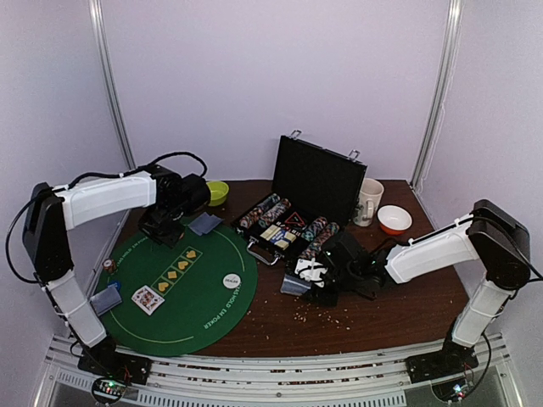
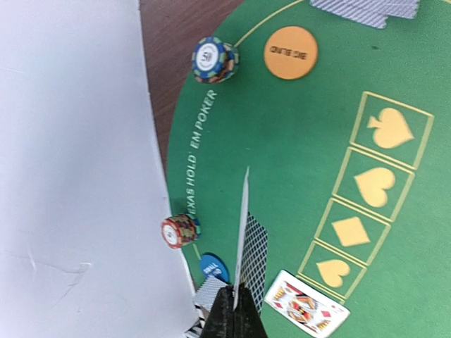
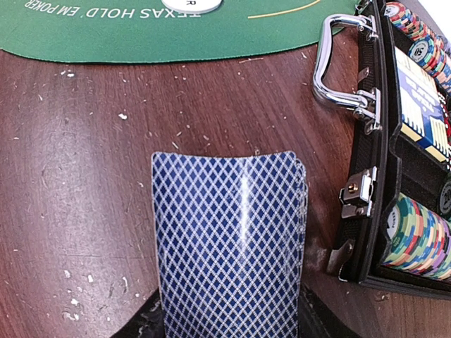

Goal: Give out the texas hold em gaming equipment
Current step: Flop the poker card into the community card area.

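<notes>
My left gripper [image 1: 163, 229] hovers over the far left of the green poker mat [image 1: 204, 292]. In the left wrist view it [image 2: 239, 290] is shut on a single blue-backed card [image 2: 243, 218], seen edge-on above the mat. Below it lie two chip stacks [image 2: 215, 58] [image 2: 180, 231], an orange big-blind disc [image 2: 290, 52], a blue small-blind disc [image 2: 213, 267] and a face-up king [image 2: 306, 312]. My right gripper [image 1: 312, 275] is shut on a deck of blue-backed cards [image 3: 229, 239], low over the brown table. The white dealer disc [image 1: 232, 279] lies on the mat.
An open black case [image 1: 297, 220] with chips and card boxes stands right of the mat; its handle [image 3: 335, 63] is near the deck. Face-down cards [image 1: 204, 223] [image 1: 106, 298] lie at the mat's edges. A lime-green bowl [image 1: 218, 192], white mug [image 1: 368, 202] and red-white bowl [image 1: 394, 220] stand behind.
</notes>
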Tool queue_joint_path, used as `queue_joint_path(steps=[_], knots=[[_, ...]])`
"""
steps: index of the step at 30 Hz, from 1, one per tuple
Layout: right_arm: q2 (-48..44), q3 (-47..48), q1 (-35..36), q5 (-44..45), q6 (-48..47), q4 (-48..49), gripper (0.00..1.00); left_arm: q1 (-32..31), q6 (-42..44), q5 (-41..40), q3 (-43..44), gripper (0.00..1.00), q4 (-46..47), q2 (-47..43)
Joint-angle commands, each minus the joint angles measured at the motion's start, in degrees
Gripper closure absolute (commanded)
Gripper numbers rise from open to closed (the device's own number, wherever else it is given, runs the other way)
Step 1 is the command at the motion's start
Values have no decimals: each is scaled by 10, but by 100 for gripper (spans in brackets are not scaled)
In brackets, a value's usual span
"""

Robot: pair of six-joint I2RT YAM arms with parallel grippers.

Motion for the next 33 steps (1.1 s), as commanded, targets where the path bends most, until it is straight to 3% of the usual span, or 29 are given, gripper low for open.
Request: queue_joint_path(steps=[1, 9, 16, 33], knots=[[-16, 3, -4, -2, 4, 0, 47, 2, -21, -83, 7, 100, -23, 37], [-15, 4, -6, -4, 3, 0, 47, -11, -18, -71, -33, 100, 10, 100], [-14, 4, -6, -3, 4, -1, 47, -54, -14, -13, -65, 100, 35, 152], [-12, 6, -8, -3, 3, -1, 47, -80, -19, 93, -113, 100, 58, 142]])
